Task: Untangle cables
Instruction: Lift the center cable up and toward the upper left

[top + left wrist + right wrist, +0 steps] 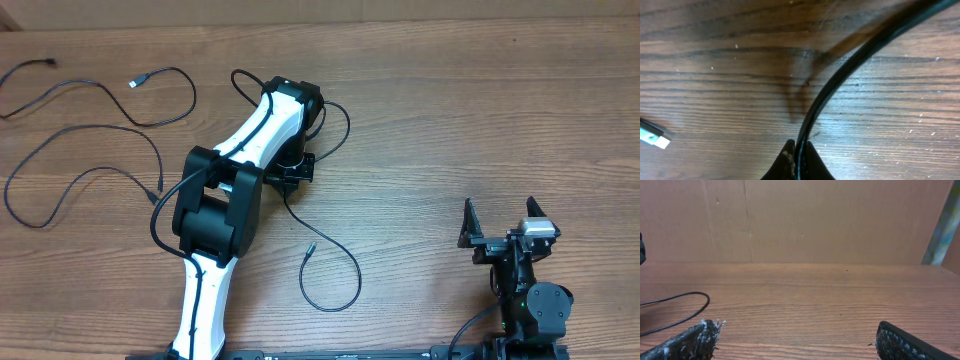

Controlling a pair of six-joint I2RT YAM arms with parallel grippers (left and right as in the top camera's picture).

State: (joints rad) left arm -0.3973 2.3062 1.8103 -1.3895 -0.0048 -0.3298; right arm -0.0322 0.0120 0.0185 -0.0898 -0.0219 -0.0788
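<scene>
Caught the left end effector point(799, 151) pressed together on one thin black cable point(840, 80), pinching it right between the fingertips point(786, 159), low over the table point(450, 100). Followed that cable up and away to the top right of the left wrist view, curving over the wood grain. Also noticed a pale plug point(654, 136) lying flat by the left edge of that view, apart from the pinch; couldn't tell which line it belonged to. From overhead, found the pinch near the middle of the table, tucked under the far end of the white-and-black left arm point(250, 140) reaching out from the near edge. Traced the pinched cable from a loop beside the arm's far end, down past the grip, into a wide curl toward the near edge, ending in a small dark plug point(308, 251). Spotted the other cables point(192, 98) sprawled across the far left of the table, close to each other, one tipped with a silvery plug point(135, 82). Over at the near right, saw the right end effector point(503, 222) spread wide, well apart from all of that. Only picked out a stretch of thin black cord point(690, 300) at the left of its wrist view, away from its fingers.
</scene>
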